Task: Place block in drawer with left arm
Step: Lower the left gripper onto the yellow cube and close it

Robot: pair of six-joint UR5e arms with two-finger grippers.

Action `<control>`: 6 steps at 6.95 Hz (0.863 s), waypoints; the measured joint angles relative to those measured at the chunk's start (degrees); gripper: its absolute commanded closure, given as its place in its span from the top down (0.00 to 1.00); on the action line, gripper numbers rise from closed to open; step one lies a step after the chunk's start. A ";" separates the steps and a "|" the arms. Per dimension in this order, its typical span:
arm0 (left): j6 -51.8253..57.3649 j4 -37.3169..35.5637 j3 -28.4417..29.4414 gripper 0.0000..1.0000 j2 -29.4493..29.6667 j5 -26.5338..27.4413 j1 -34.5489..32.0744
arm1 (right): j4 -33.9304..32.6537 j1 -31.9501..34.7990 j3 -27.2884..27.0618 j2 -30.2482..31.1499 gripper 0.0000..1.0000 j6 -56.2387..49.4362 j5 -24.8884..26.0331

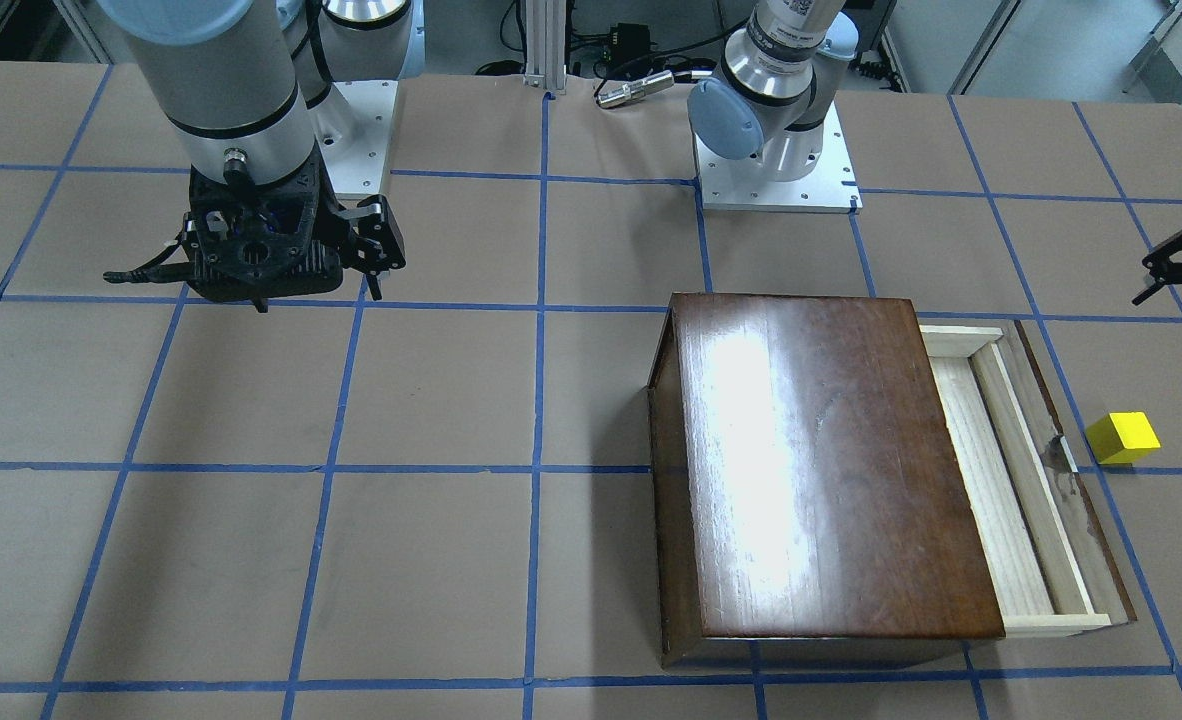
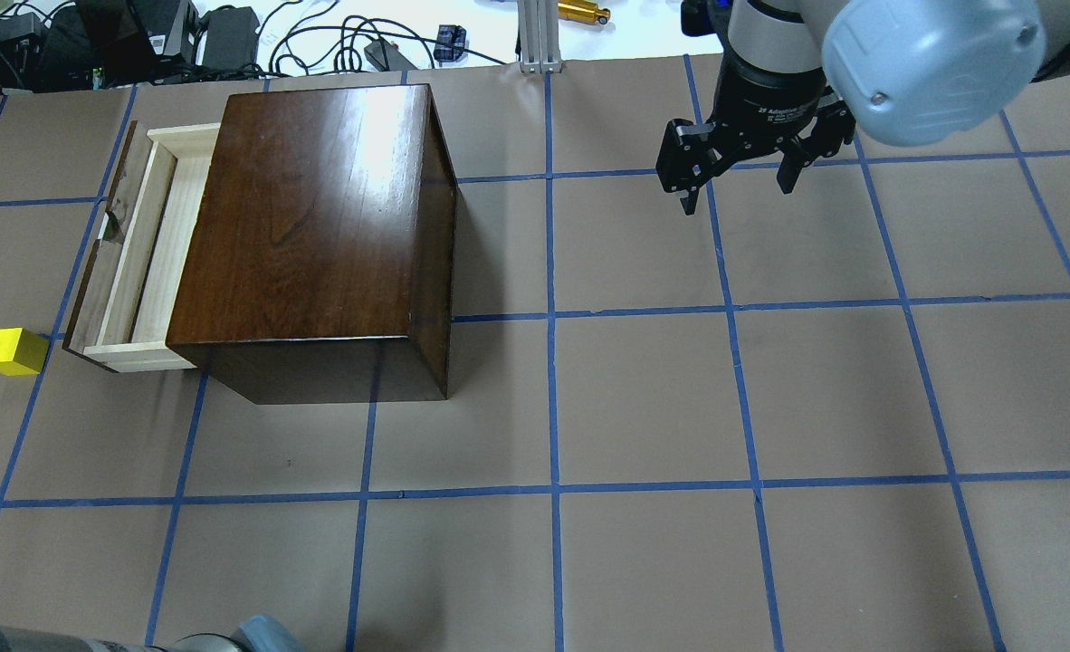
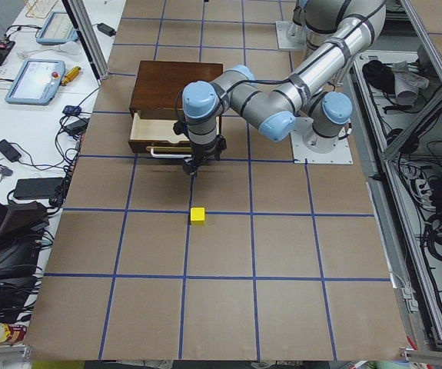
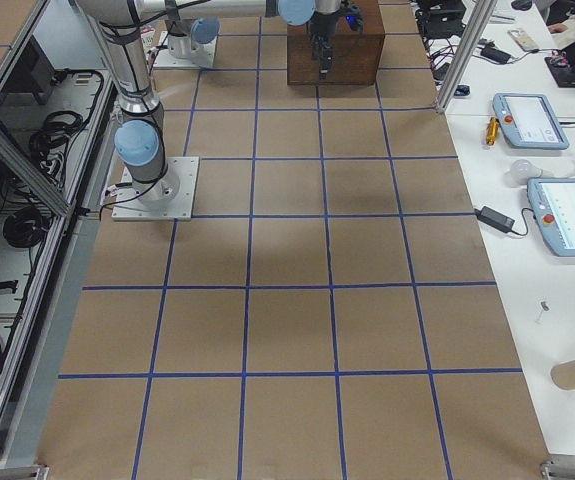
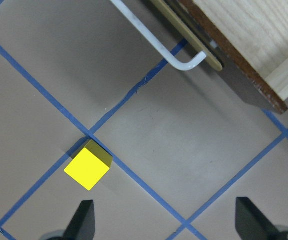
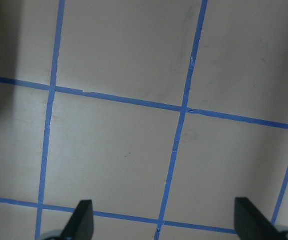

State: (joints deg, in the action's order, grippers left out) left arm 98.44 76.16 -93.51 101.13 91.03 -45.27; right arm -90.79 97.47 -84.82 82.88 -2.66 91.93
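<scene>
The yellow block (image 5: 87, 167) lies on the brown table on a blue tape line, a little apart from the drawer's front; it also shows in the overhead view (image 2: 13, 351) and the front view (image 1: 1123, 437). The drawer (image 2: 146, 244) stands pulled out of the dark wooden box (image 2: 318, 208), its pale tray empty. My left gripper (image 5: 166, 220) is open and empty, hovering above the table between the drawer front and the block, the block near its left fingertip (image 5: 83, 217). My right gripper (image 2: 737, 192) is open and empty, far from the box.
The drawer's thin metal handle (image 5: 159, 42) juts from its dark front panel toward the block. Cables, teach pendants and tools lie on the bench beyond the table edge (image 3: 40, 81). Brown table with blue grid (image 2: 644, 398) stretches to the box's right.
</scene>
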 measured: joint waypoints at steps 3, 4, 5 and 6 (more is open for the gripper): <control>20.37 -12.18 -3.30 1.00 6.01 0.00 2.38 | 0.00 0.00 0.00 0.00 1.00 -0.02 0.00; 25.46 -15.21 -3.56 1.00 8.45 -0.04 2.51 | 0.00 0.00 0.00 -0.01 1.00 -0.02 0.00; 29.58 -17.56 -3.63 1.00 10.76 -0.06 2.61 | 0.00 0.00 0.00 0.00 1.00 -0.01 0.00; 32.68 -19.42 -3.62 1.00 12.60 -0.08 2.78 | 0.00 0.00 0.00 0.00 1.00 -0.02 0.00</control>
State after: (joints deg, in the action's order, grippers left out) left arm 131.12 56.74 -97.13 113.73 90.95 -42.49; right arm -90.79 97.47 -84.82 82.88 -2.68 91.93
